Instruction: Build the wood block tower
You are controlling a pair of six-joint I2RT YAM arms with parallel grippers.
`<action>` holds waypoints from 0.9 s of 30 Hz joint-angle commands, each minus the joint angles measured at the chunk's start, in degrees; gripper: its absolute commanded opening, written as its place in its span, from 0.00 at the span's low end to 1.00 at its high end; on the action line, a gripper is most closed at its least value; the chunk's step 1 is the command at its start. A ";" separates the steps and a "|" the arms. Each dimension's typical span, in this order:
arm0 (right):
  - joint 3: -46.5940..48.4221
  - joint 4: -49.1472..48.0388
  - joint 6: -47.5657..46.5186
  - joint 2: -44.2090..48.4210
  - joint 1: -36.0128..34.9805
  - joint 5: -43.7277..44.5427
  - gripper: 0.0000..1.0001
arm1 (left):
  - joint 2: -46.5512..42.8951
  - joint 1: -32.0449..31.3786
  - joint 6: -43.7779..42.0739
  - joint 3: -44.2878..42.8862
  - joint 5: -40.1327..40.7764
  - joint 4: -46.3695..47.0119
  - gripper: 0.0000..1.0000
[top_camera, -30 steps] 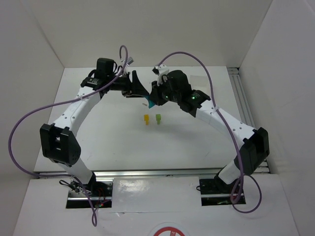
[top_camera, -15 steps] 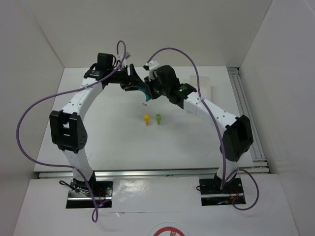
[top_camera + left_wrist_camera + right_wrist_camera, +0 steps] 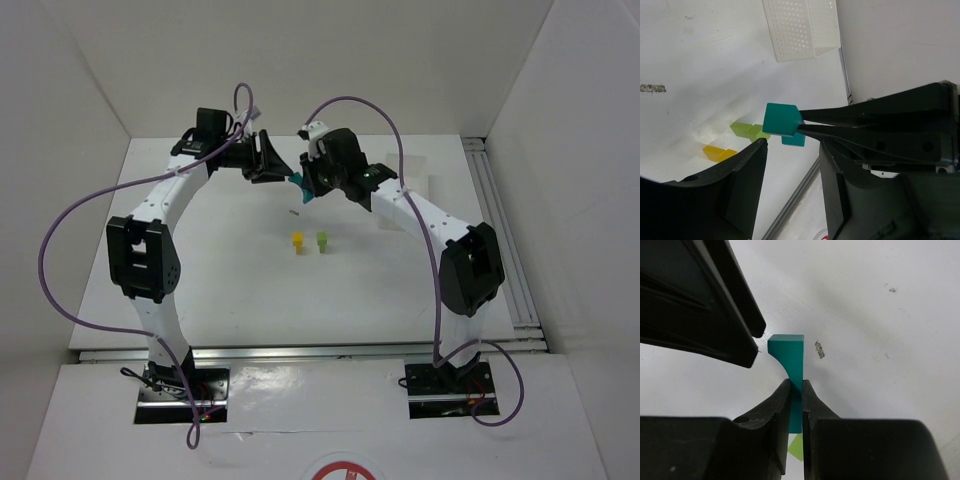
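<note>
1. Teal arch (image 3: 782, 120) hangs in the air over the far part of the table (image 3: 220, 270), pinched between the right gripper's (image 3: 796, 387) jaws.
2. Left gripper (image 3: 792, 150) faces it close by, jaws spread.
3. Likely step: handing the arch to the left gripper. Next the left gripper must close on it and the right let go.
4. Whether the left fingers touch it is unclear.

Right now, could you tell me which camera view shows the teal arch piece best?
The right wrist view: the teal arch piece sits centre frame, its curved cut-out clear, pinched between the right fingers. The left wrist view shows only its blocky ends; the top view, just a tiny teal speck.
</note>
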State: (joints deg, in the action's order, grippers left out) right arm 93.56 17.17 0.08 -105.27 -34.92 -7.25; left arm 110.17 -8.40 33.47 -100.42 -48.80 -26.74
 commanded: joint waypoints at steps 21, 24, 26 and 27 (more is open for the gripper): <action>2.51 -2.32 -0.96 0.68 1.08 -4.09 0.15 | 3.30 0.14 0.80 -3.55 -2.97 1.43 0.63; 2.51 -2.32 -0.96 0.68 1.08 -4.09 0.15 | 3.30 0.14 0.80 -3.55 -3.49 1.43 0.63; 2.51 -2.32 -0.96 0.68 1.08 -4.09 0.15 | 3.82 0.14 0.80 -3.55 -3.50 1.43 0.62; 2.51 -2.32 -0.96 0.68 1.08 -4.09 0.15 | 3.82 0.14 0.80 -3.03 -3.50 1.43 0.61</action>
State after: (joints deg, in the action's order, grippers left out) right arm 93.84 17.15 0.05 -105.93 -34.09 -10.41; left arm 113.36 -8.36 33.69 -101.91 -50.28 -26.52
